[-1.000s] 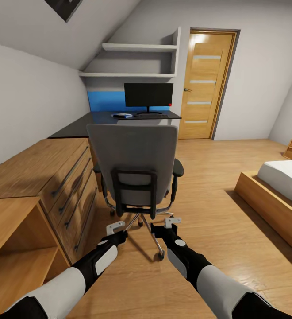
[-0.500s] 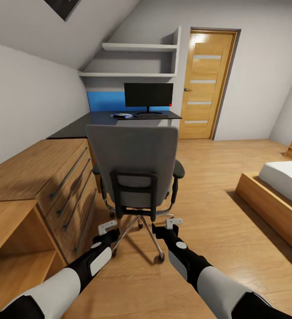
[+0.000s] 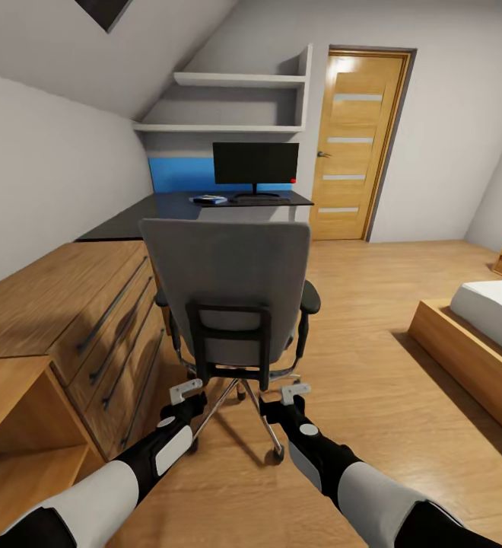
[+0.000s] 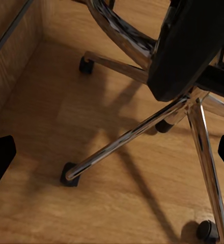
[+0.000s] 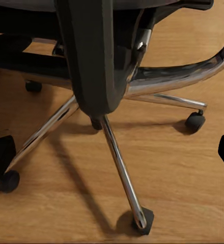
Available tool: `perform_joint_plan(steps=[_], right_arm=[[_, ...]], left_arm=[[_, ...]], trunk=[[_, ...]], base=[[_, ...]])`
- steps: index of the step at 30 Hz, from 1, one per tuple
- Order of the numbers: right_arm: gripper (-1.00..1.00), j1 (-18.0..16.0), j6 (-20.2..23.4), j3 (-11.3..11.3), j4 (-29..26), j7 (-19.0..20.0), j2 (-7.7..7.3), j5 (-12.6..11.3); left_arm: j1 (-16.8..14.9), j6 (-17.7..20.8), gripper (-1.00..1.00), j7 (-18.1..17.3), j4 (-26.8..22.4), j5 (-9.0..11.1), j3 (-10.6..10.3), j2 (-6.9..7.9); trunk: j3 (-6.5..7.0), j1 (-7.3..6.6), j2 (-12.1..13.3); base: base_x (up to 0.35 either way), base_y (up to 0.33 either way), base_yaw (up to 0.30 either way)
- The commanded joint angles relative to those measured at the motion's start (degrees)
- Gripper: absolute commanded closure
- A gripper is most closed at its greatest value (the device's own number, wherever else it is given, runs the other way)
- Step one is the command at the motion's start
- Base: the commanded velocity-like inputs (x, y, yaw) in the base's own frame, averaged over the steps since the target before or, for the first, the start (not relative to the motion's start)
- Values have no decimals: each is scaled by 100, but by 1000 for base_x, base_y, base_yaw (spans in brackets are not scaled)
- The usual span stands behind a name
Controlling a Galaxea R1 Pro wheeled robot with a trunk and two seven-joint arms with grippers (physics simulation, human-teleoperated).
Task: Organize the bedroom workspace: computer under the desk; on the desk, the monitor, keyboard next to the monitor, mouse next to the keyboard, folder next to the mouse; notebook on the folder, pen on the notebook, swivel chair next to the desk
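Note:
The grey swivel chair (image 3: pixel 227 266) stands with its back to me, between me and the black desk (image 3: pixel 152 209). The black monitor (image 3: pixel 255 163) stands on the desk. Left of it lies what looks like the blue folder (image 3: pixel 209 199) with something pale on top. The keyboard and mouse are too small to make out, and the chair seat is hidden by the backrest. My left gripper (image 3: pixel 185 393) and right gripper (image 3: pixel 295 393) are both open, low behind the chair. They point at its chrome base (image 4: pixel 127 137) (image 5: pixel 117 152) without touching it.
A low wooden drawer cabinet (image 3: pixel 76 297) runs along the left wall, close to the chair. A bed (image 3: pixel 479 327) stands at the right, with open plank floor (image 3: pixel 357 320) between. A wooden door (image 3: pixel 354 144) and wall shelves (image 3: pixel 236 80) are at the far end.
The view has moved a little forward, so the chair, cabinet and bed appear larger and nearer. My left gripper has shifted slightly left. Both grippers stay open.

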Motion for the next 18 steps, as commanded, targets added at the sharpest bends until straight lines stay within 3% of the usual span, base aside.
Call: perform_joint_plan(steps=[1, 4, 18], right_arm=[[-100, -6, -20, 51, 11, -31, 0, -47], [-100, -6, -16, 55, 28, -31, 2, -42], [-100, -6, -37, 57, 21, -31, 2, -38]], left_arm=[[-7, -39, -100, 32, -1, 61, -50, 3], [-6, -43, -100, 39, 0, 64, -46, 3], [-5, -33, -100, 32, -3, 30, -45, 4]], trunk=[[-5, -1, -2], [-5, -1, -2], [-257, 306, -564]], base=[[4, 0, 0], [2, 0, 0], [0, 0, 0]])
